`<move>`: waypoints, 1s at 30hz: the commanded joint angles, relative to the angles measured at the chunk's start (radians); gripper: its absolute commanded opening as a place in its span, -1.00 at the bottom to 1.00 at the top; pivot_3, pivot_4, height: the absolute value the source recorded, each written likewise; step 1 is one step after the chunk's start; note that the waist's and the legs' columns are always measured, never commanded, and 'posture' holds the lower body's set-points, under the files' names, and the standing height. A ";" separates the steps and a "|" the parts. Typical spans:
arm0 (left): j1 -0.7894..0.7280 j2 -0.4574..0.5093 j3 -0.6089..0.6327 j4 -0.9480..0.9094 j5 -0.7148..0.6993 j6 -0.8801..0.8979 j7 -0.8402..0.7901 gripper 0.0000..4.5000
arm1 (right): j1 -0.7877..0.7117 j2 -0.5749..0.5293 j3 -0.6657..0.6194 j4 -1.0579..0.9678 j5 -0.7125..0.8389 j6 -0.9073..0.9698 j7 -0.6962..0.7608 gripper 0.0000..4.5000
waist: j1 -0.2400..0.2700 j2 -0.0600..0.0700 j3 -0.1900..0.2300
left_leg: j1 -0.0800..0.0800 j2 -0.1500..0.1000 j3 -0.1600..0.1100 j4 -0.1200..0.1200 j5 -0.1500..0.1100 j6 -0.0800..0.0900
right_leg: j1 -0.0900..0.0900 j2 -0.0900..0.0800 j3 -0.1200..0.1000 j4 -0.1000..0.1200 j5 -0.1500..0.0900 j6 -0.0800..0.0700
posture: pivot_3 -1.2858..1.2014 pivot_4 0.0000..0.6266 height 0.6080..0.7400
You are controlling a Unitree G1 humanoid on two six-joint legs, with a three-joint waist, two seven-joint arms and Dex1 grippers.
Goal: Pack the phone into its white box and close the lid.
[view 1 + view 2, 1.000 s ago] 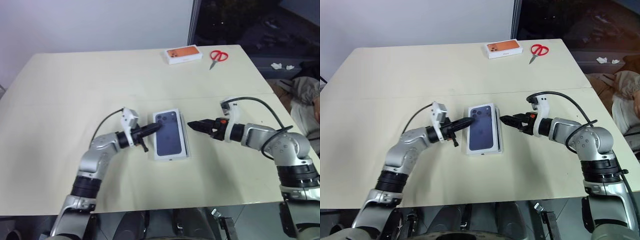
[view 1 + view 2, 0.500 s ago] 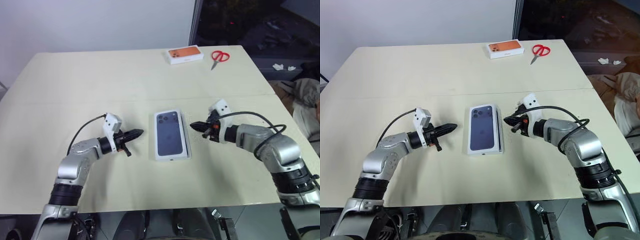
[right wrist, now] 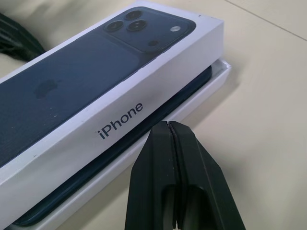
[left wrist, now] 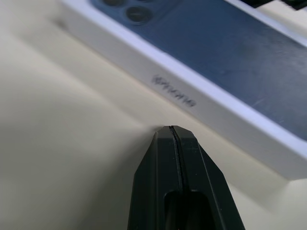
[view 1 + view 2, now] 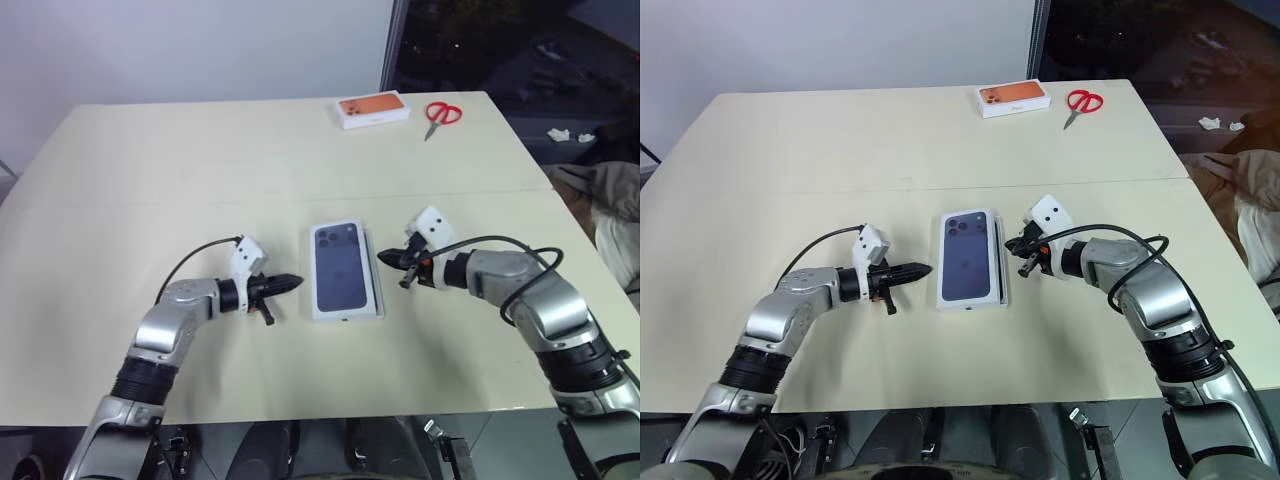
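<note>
- We see the lid, printed with a dark blue phone, lying over the white box at the middle of the cream tabletop.
- On the side facing the right arm the lid sits raised, not fully down: the dark edge of the phone shows in the gap above the box rim.
- The left gripper points at the lid's left long side, close beside it but apart, its fingers pressed together and holding nothing.
- The right gripper points at the opposite long side, its fingers likewise closed and empty, just off the box.
- At the far edge we note an orange-topped box and, beside it, red scissors.
</note>
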 commanded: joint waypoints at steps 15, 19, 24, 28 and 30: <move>-0.098 -0.071 0.037 0.002 -0.063 0.058 -0.023 -1.00 | 0.009 0.008 -0.006 -0.099 -0.043 0.032 0.027 -0.99 | 0.008 0.000 0.000 | 0.000 0.000 0.000 0.000 0.000 0.000 | 0.000 0.000 0.000 0.000 0.000 0.000 | 0.03 -0.52 1.00; -0.098 -0.085 0.054 -0.047 -0.087 0.085 -0.010 -1.00 | 0.007 0.013 -0.002 -0.088 -0.051 0.028 0.029 -0.99 | 0.008 0.000 0.000 | 0.000 0.000 0.000 0.000 0.000 0.000 | 0.000 0.000 0.000 0.000 0.000 0.000 | 0.03 -0.52 1.00; -0.065 -0.064 0.027 -0.064 -0.050 0.073 -0.013 -1.00 | 0.006 0.012 0.002 -0.083 -0.066 0.023 0.037 -0.99 | 0.007 0.000 0.000 | 0.000 0.000 0.000 0.000 0.000 0.000 | 0.000 0.000 0.000 0.000 0.000 0.000 | 0.03 -0.52 1.00; -0.047 -0.056 0.017 -0.055 -0.037 0.056 -0.019 -1.00 | 0.014 0.008 -0.002 -0.082 -0.074 0.023 0.044 -0.99 | 0.007 0.000 0.000 | 0.000 0.000 0.000 0.000 0.000 0.000 | 0.000 0.000 0.000 0.000 0.000 0.000 | 0.03 -0.52 1.00; -0.045 -0.054 0.017 -0.036 -0.030 0.046 -0.015 -1.00 | 0.022 0.007 -0.003 -0.085 -0.079 0.021 0.046 -0.99 | 0.007 0.000 0.000 | 0.000 0.000 0.000 0.000 0.000 0.000 | 0.000 0.000 0.000 0.000 0.000 0.000 | 0.03 -0.52 1.00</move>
